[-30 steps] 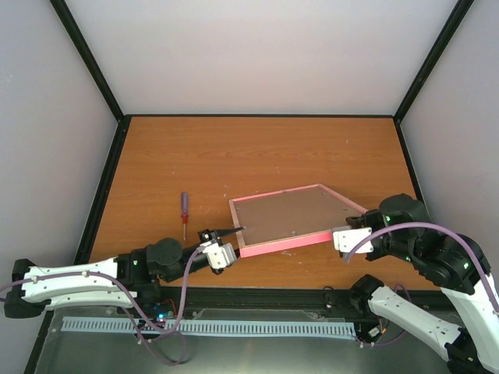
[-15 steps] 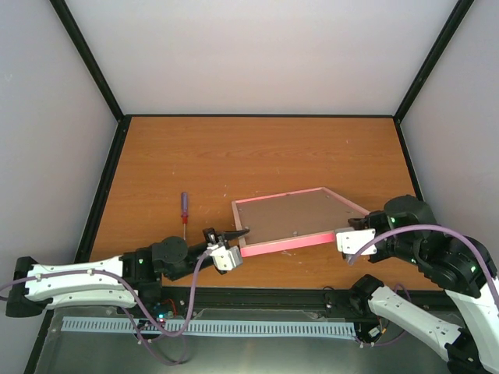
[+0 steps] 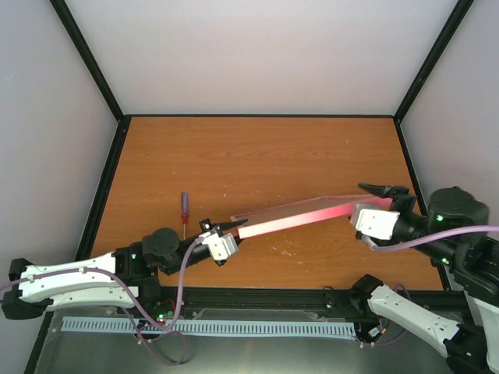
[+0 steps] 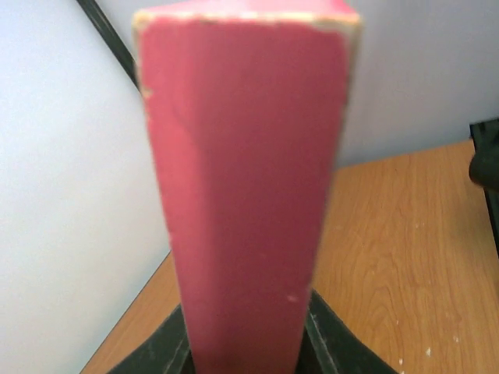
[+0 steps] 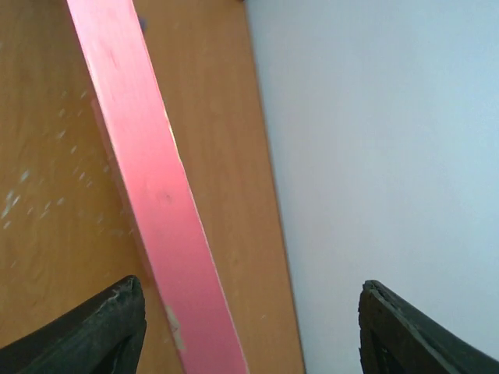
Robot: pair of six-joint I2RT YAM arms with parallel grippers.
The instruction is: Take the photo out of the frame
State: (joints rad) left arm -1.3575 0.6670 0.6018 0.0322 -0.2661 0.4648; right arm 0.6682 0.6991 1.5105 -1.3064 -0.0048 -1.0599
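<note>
We find the frame (image 3: 304, 214) in the lower middle of the overhead view. It is tipped up steeply over the wooden table (image 3: 257, 156), so it reads as a long pink band running from just left of centre up toward the right. At its lower left end the left gripper (image 3: 234, 227) is clenched on the frame's corner. In the left wrist view the pink edge fills the gap between the dark fingers (image 4: 156, 354) at the bottom. At the band's right end the right gripper (image 3: 366, 204) is released. In the right wrist view its fingers (image 5: 101, 327) stand far apart in the bottom corners, with the pink edge passing close to the one on the left and well apart from the other. A small purple-handled screwdriver (image 3: 184, 210) lies on the table left of the frame, near the left gripper.
</note>
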